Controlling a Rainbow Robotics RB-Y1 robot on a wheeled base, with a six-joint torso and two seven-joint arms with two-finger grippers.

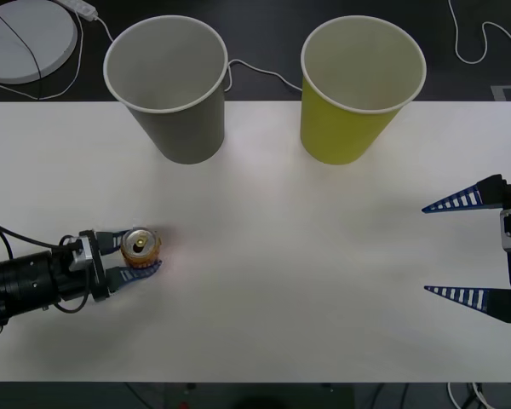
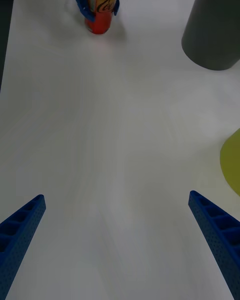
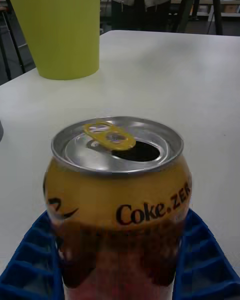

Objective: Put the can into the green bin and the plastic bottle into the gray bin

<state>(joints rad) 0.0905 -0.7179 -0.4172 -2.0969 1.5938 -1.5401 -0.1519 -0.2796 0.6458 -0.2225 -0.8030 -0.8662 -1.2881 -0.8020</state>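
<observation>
The can (image 1: 141, 246) stands upright on the white table at the front left, red-orange with a gold band and an opened pull-tab top (image 3: 117, 140). My left gripper (image 1: 153, 251) is shut on it, one blue finger pressed to each side. The right wrist view has the can (image 2: 100, 7) far across the table between those fingers. The gray bin (image 1: 175, 119) stands at the back left and the green bin (image 1: 349, 128) at the back right, both upright with nothing inside. My right gripper (image 1: 426, 249) hangs open at the right edge, holding nothing. The plastic bottle is out of view.
A white round device (image 1: 25, 38) and cables (image 1: 255, 70) lie on the dark floor beyond the table's far edge. The bare white tabletop (image 1: 281, 273) stretches between the two grippers.
</observation>
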